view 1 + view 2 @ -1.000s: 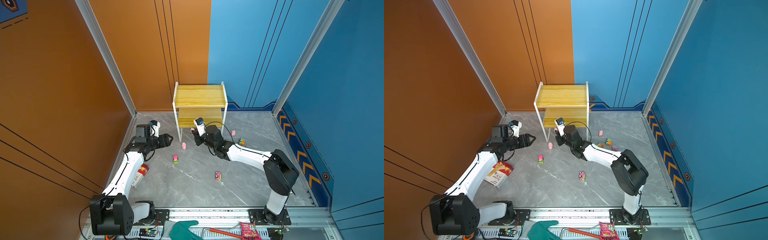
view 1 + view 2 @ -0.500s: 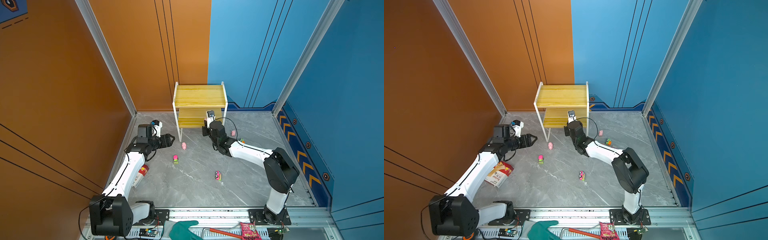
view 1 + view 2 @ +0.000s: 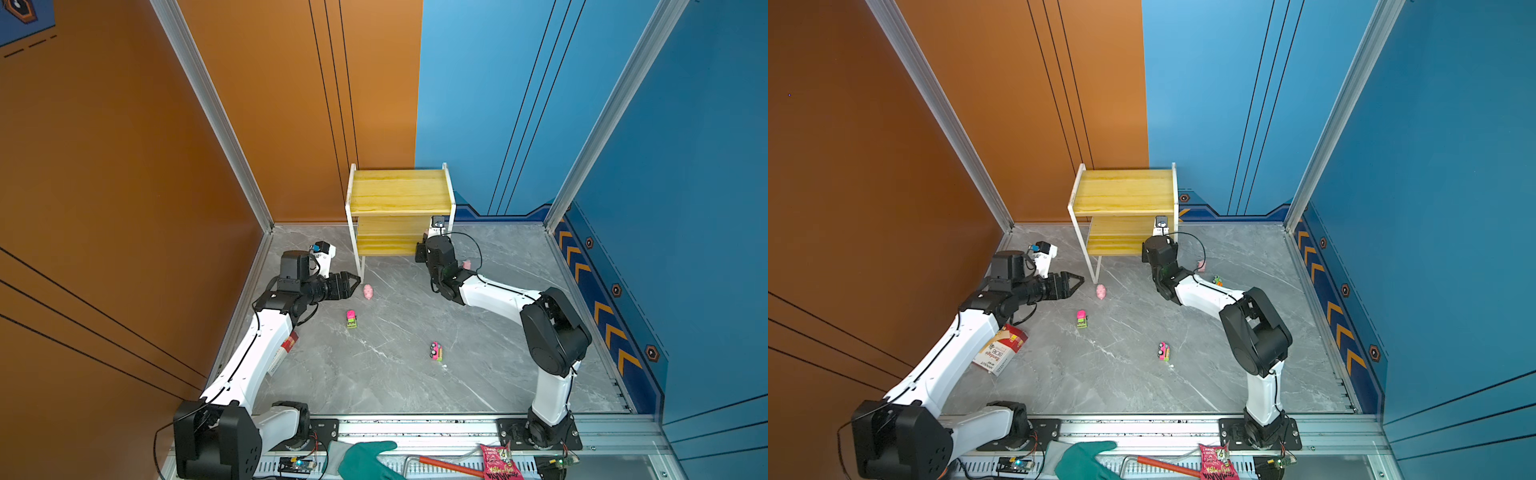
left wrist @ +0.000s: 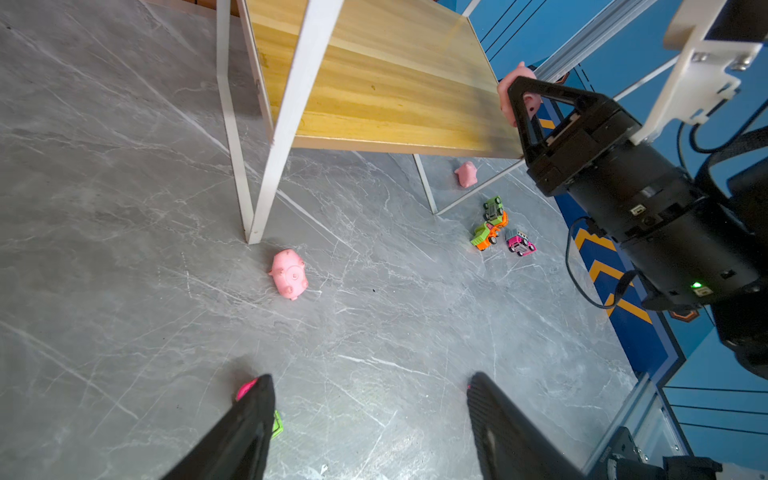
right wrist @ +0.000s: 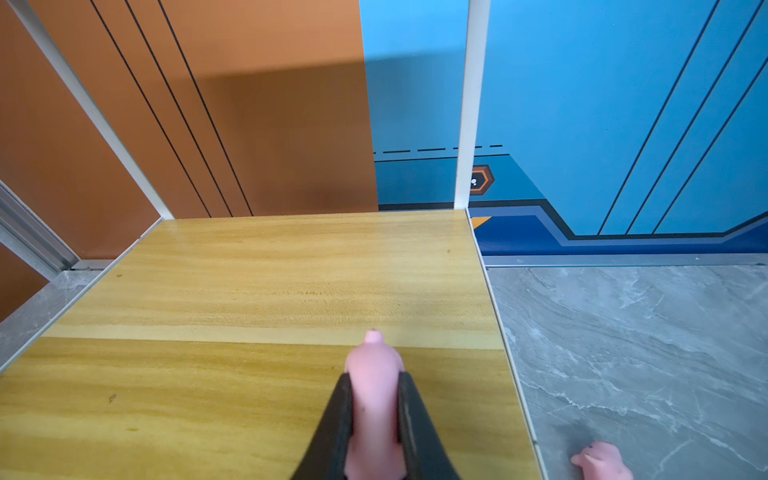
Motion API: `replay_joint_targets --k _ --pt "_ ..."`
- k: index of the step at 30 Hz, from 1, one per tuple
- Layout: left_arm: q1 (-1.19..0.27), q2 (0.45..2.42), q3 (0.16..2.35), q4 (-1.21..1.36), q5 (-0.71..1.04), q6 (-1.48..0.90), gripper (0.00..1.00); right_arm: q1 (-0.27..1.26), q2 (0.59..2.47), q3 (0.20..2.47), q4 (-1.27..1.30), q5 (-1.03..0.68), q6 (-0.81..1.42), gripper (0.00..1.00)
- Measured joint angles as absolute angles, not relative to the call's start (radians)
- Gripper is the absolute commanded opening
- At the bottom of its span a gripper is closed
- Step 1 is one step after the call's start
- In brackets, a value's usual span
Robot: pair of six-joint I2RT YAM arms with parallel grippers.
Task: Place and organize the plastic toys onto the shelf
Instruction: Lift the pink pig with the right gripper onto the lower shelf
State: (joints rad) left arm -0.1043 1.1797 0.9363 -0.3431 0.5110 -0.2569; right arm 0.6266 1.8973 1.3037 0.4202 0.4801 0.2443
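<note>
Got the right end effector (image 5: 374, 376) pinching a pink pig (image 5: 374, 399) by its sides, with one end out past the fingertips. Small, smooth, pale pink, rubbery-looking. Hanging right over the lower yellowish wood-grain board of the shelf (image 5: 249, 291), near its edge; can't tell about contact with the board. Spotting a second pig (image 5: 600, 459) down on the grey marble counter (image 5: 623, 353), just beside that end effector. Got the left end effector (image 4: 372, 376) spread wide, gripping nothing, well above the counter. Seeing a third pig (image 4: 289, 274) straight ahead of it, a pink-and-green truck (image 4: 245, 390) partly hidden behind one finger, then three more trucks (image 4: 486, 239) bunched together farther ahead, green, orange and pink.
</note>
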Motion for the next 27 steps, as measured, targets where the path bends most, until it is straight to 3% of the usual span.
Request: replay_joint_targets --k 15,27 --pt "-0.115 1.18 0.936 -0.339 0.514 -0.251 0.75 0.628 1.978 1.34 0.448 0.582 0.245 0.25" --pt "-0.12 1.18 0.936 -0.339 0.514 -0.251 0.77 0.632 1.983 1.349 0.449 0.591 0.265 0.59"
